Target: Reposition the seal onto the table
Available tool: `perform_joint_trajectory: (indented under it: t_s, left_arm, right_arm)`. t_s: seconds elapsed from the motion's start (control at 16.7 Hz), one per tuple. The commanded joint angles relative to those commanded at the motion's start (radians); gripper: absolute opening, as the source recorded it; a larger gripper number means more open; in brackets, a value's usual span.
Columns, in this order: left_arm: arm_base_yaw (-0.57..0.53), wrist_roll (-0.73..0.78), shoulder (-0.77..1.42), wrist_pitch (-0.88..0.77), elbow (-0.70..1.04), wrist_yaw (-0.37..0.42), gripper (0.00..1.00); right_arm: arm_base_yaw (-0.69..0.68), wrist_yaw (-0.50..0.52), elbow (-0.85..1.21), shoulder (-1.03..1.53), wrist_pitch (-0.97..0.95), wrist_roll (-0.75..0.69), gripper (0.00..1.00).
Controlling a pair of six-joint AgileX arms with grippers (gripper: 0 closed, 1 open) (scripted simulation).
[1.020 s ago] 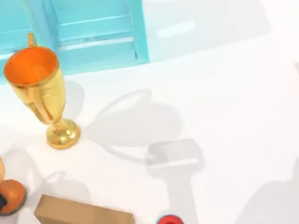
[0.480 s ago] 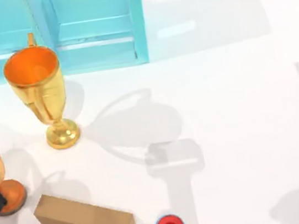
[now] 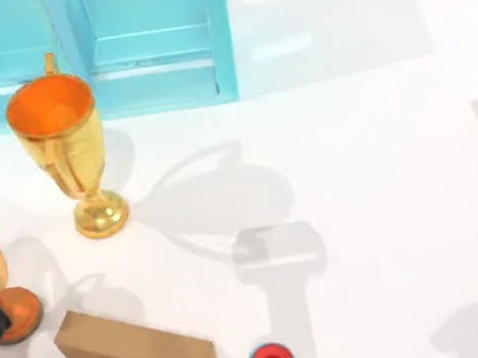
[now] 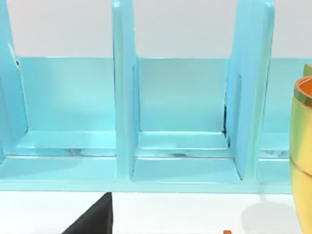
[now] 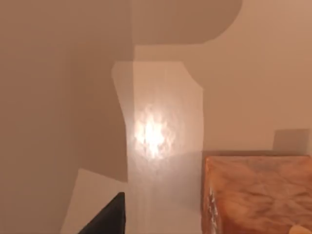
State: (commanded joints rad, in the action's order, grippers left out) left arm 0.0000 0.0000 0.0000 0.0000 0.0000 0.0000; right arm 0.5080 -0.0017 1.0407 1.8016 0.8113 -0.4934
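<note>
Standing gold cup [image 3: 63,141], hollow, orange-lined

Cup [image 3: 63,141] before cabinet [image 3: 149,45], apparently apart

Overhead camera above table [image 3: 365,126]; left wrist camera facing cabinet [image 4: 180,146] (shared)

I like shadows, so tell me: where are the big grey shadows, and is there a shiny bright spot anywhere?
Top view: soft grey shadows lie on the white table, the biggest right of the gold cup. Right wrist view: a bright glare spot shines on the surface near the tan-orange block, with broad shadows around it. Left wrist view: evenly lit blue cabinet.
</note>
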Motion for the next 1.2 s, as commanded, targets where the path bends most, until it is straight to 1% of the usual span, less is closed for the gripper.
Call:
perform_joint_trajectory:
  t_s: [0.6,0.66,1.2]
  left_arm:
    - [0.0,0.0,0.0,0.0,0.0,0.0,1.0]
    - [0.0,0.0,0.0,0.0,0.0,0.0,1.0]
    - [0.0,0.0,0.0,0.0,0.0,0.0,1.0]
  right_arm:
    - [0.0,0.0,0.0,0.0,0.0,0.0,0.02]
    - [0.0,0.0,0.0,0.0,0.0,0.0,0.0]
    - [0.001,0.001,0.002,-0.002,0.002,0.002,0.0]
